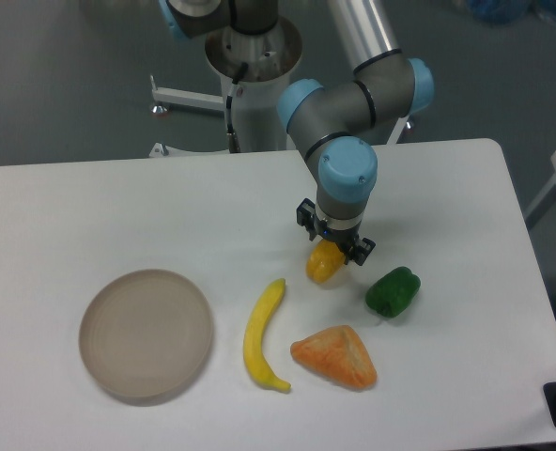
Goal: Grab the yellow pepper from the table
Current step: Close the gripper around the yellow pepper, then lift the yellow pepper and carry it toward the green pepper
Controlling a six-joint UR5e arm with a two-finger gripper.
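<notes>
Grasp step is looking underway: gripper (334, 246) is sitting right over the yellow pepper (324, 264), jaws straddling its top. Can't tell whether they're clenched on it or just around it, since the wrist is blocking the contact pts. Pepper appears to be resting on the white bench (90, 202), mid-right, w/ green pepper (393, 291) near, orange wedge (335, 357) and banana (263, 334) in front. Arm is reaching fwd from base, wrist pointing straight down. Next move, IMO: close to a firm squeeze, then lift vertically, avoiding the green pepper.
</notes>
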